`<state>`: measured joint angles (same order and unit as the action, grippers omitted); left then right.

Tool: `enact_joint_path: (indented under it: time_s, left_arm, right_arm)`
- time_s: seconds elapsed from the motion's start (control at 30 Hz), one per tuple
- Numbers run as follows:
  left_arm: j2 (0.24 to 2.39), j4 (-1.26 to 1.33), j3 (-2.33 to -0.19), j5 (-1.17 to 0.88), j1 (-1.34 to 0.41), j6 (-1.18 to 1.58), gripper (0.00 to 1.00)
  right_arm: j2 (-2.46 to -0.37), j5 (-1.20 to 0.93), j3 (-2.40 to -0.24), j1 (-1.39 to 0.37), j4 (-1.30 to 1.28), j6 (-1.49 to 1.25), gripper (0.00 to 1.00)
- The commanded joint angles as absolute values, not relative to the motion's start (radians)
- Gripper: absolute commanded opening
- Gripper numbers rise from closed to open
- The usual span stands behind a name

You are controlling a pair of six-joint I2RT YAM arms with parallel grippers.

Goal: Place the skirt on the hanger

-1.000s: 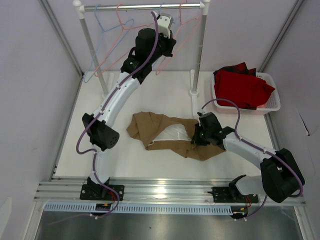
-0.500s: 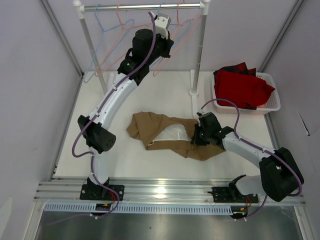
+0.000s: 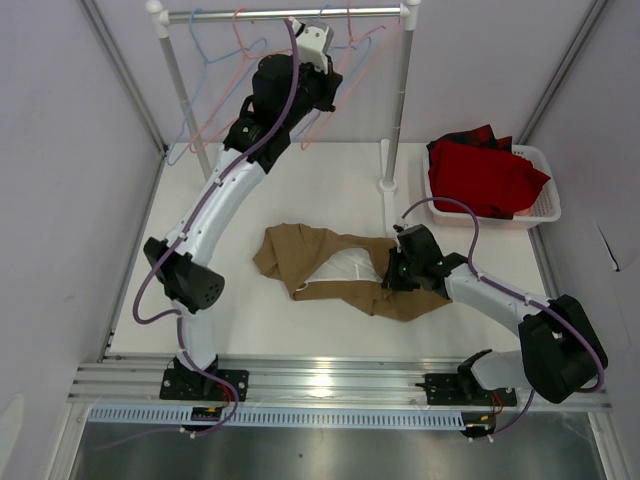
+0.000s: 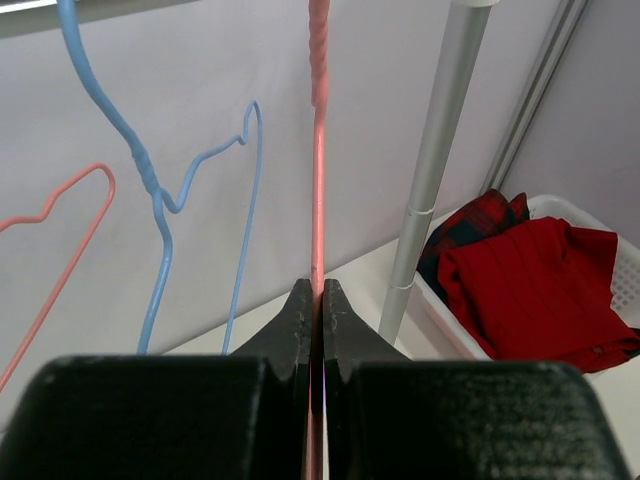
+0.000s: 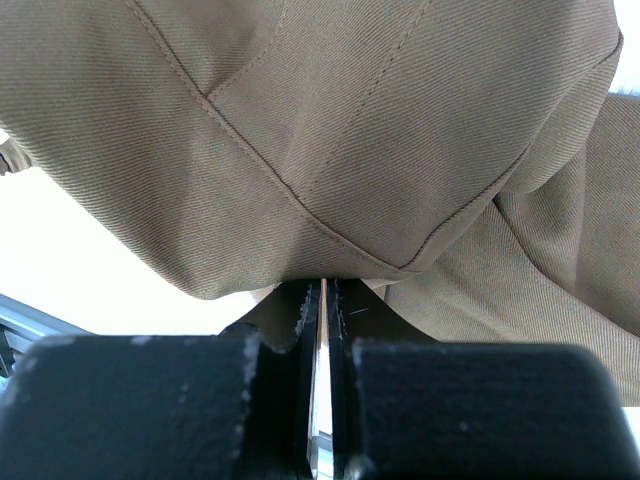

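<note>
Left hand [image 4: 313,305] is seen pinched on the pink wire of the hanger [image 4: 318,170], which is hung from the rail [image 3: 290,14]. Right hand [image 5: 322,300] is closed on a fold of the skirt [image 5: 330,140], which is laid crumpled on the surface [image 3: 330,190].

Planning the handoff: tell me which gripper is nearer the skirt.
Right. The right gripper is down at the table, jaws shut on an edge of the skirt. The left gripper is up by the rail, jaws shut on the pink hanger, well apart from the skirt.
</note>
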<state>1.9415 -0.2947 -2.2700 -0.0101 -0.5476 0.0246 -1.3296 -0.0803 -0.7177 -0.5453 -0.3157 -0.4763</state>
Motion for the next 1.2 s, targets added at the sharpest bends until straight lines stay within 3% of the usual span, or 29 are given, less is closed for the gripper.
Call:
enact_joint_path:
  time_s: [0.0, 0.8, 1.17]
  left_arm:
    - [1.871, -0.264, -2.278, -0.006, -0.549, 0.003, 0.00]
    - [1.597, -0.281, -1.947, -0.094, -0.560, -0.023, 0.00]
    - [1.304, -0.236, -1.505, -0.104, -0.610, 0.051, 0.00]
  right_arm:
    - [-1.318, -0.083, -0.726, -0.538, -0.301, -0.462, 0.00]
    - [-1.298, -0.064, -0.778, -0.535, -0.386, -0.433, 0.00]
    - [-1.293, -0.080, -0.834, -0.519, -0.457, -0.419, 0.00]
